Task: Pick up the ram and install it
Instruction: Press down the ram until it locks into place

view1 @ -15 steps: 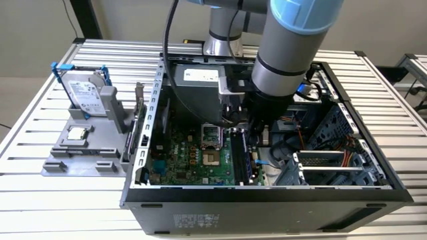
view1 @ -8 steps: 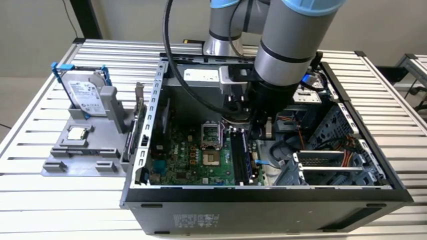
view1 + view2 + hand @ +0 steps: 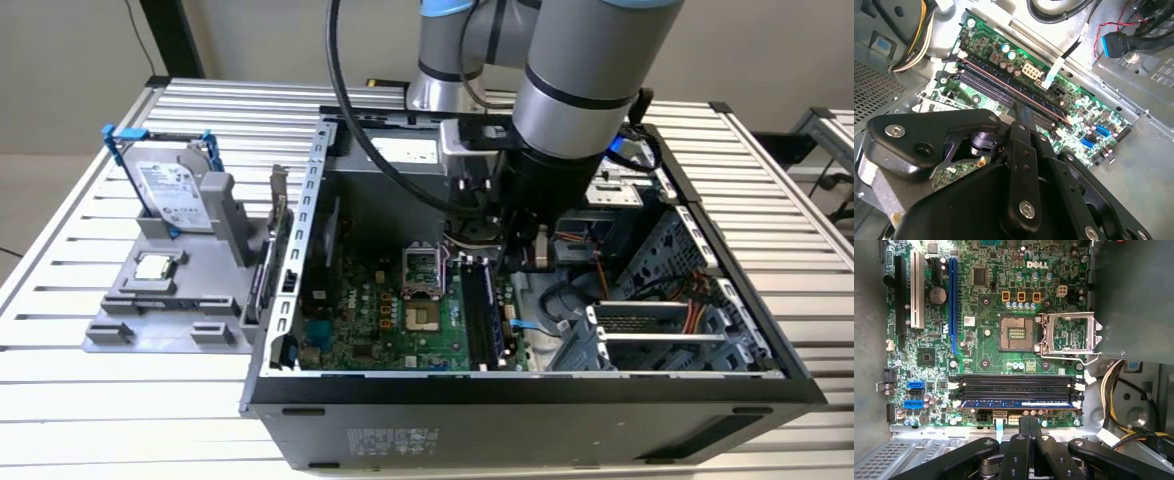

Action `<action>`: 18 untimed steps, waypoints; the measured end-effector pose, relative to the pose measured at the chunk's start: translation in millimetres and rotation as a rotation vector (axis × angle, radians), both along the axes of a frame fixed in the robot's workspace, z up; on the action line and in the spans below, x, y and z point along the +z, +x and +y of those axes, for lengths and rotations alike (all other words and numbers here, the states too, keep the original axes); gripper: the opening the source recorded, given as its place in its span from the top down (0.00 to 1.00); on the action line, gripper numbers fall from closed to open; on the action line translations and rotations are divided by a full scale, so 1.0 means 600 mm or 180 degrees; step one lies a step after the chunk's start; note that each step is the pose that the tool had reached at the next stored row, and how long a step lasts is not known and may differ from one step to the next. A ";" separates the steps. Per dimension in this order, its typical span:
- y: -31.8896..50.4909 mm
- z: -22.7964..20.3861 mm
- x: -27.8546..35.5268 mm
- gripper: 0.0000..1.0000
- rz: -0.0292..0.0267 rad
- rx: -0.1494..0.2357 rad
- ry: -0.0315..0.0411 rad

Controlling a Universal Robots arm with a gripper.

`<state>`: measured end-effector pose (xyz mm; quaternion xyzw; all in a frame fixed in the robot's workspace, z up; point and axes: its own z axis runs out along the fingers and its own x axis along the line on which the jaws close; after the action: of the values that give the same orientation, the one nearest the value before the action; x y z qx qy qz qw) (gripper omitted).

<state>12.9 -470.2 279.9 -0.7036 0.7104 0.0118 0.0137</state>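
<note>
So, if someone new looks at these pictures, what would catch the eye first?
Probably the large grey robot arm reaching down into the open computer case in the exterior view. Next, the green motherboard with its empty processor socket, and the ram lying in the memory slot nearest the gripper.

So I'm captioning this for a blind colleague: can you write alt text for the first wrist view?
Looking straight down on a green motherboard, the ram lies in the memory slot nearest the gripper, whose black fingers sit close together just beside it. The other slots are bare, and the processor socket stands open with its metal frame flipped aside.
</note>
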 end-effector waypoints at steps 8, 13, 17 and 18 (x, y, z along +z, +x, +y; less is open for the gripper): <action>0.000 0.0002 0.028 1.00 0.0001 0.0001 -0.0010; 0.000 0.0002 0.044 1.00 0.0001 0.0000 -0.0017; 0.000 0.0002 0.044 1.00 0.0001 0.0000 -0.0017; 0.000 0.0002 0.044 1.00 0.0001 0.0000 -0.0018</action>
<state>12.9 -470.1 306.3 -0.7037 0.7104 0.0100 0.0117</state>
